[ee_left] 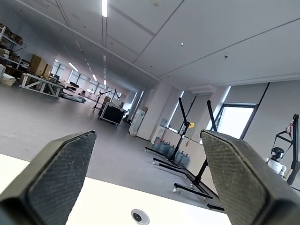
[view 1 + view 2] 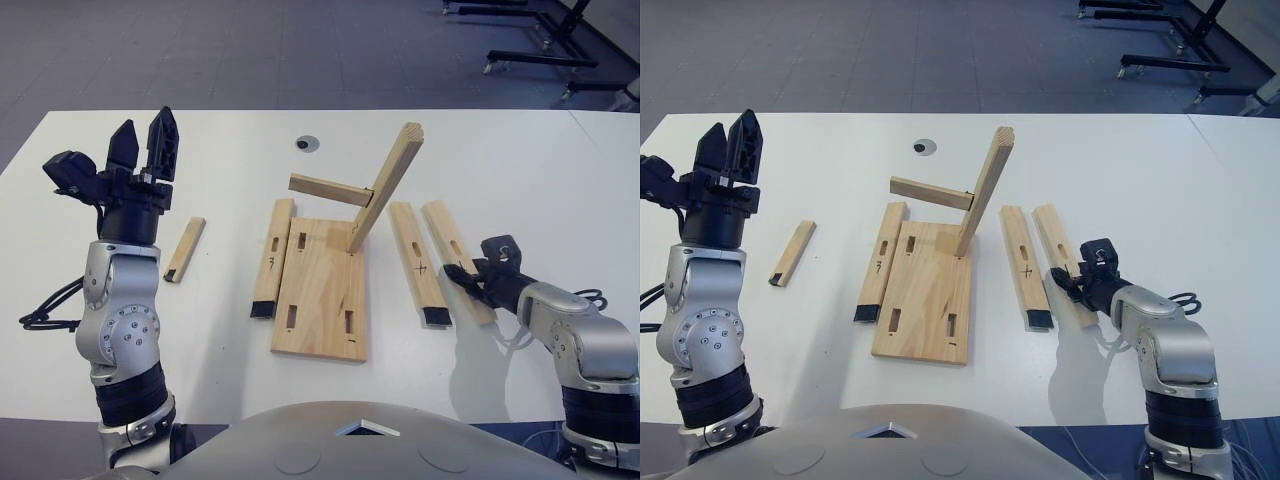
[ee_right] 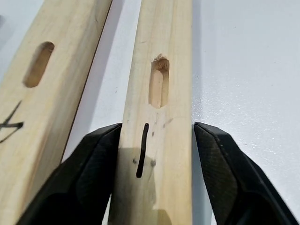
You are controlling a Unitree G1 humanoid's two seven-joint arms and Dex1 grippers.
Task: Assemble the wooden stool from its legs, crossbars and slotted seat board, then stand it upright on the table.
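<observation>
My right claw is low on the table, on the right side. It is closing on the outer leg, with one black finger beside each long side. That leg lies flat, and I can see a slot and a black pen line on its top.

Just beside it, toward the middle, lies the next leg. It is flat too, with a slot and a pen mark. The two legs are close but not touching.

Then comes the board, flat in the middle of the table. The upright leg stands in the board's far right slot and leans away to the right. A bar sticks out of it to the left, up in the air over the board's far edge. The other three slots have nothing in them.

The left leg lies flat right against the board's left edge. The short bar lies well apart, farther left.

My left claw is held up high over the left side of the table. It is wide open and holds nothing.

A small round cap sits in the table behind the board
</observation>
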